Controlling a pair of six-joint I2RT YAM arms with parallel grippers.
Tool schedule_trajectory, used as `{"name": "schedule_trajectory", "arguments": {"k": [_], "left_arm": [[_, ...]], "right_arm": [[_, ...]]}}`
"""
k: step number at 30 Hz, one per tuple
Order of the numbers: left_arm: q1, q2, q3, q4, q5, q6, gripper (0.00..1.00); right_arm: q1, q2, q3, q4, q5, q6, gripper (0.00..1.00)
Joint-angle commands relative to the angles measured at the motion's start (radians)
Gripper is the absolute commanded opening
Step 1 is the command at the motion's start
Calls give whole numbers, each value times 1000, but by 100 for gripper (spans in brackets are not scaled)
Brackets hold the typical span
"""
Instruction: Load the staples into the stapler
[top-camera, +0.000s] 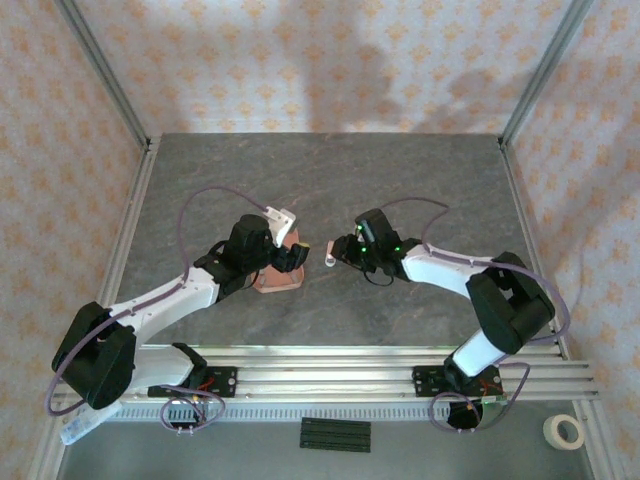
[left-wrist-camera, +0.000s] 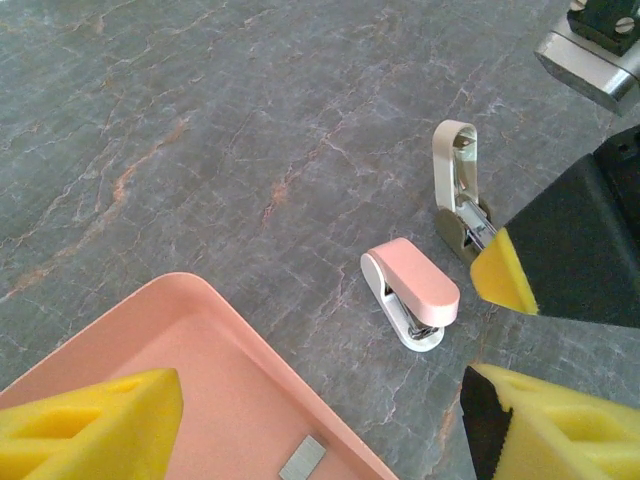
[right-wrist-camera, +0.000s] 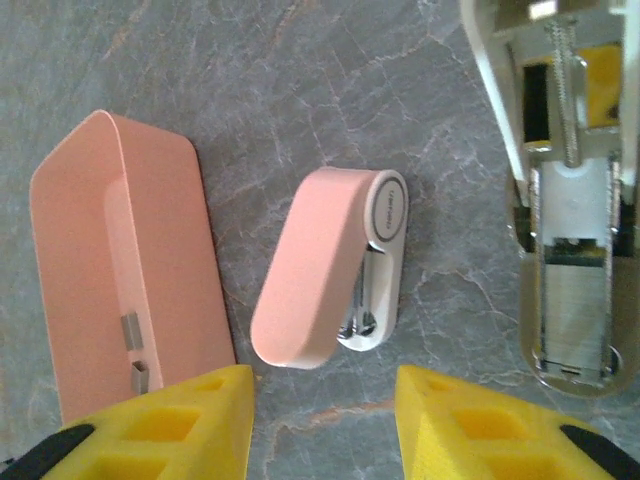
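Stapler (right-wrist-camera: 325, 280), pink and white, is lying on the grey stone-patterned table (right-wrist-camera: 300, 80), just beside the pink tray (right-wrist-camera: 160, 230) but not touching it. Staples (right-wrist-camera: 130, 335) are resting inside the tray as two short grey strips, close to one wall. A beige open stapler (right-wrist-camera: 570, 270) is lying on the other side of the pink one, with its metal channel and spring rod facing up. Right gripper (right-wrist-camera: 322, 390) is hovering just short of the pink stapler's end. Its yellow-padded fingers (right-wrist-camera: 200, 400) are standing apart and pinching nothing. One pad is sitting right beside the lower end of the beige open stapler, and it cannot be told whether they are touching. Left gripper (left-wrist-camera: 322, 380) is hanging over the tray's corner, its jaws spread wide and holding nothing.
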Motion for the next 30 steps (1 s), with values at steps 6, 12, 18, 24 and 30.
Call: {"name": "schedule_trajectory", "arguments": {"k": [6, 12, 18, 24, 30], "left_arm": [[5, 8, 0, 33, 1, 10, 75], [7, 3, 0, 32, -9, 21, 75], [8, 13, 6, 31, -6, 25, 75], [7, 26, 21, 26, 4, 28, 75], [7, 27, 29, 20, 14, 26, 75]], "right_arm": [[10, 71, 78, 41, -21, 14, 41], [12, 126, 66, 36, -18, 19, 33], [14, 182, -7, 50, 4, 45, 24], [15, 164, -23, -3, 50, 36, 18], [15, 152, -28, -42, 70, 20, 17]]}}
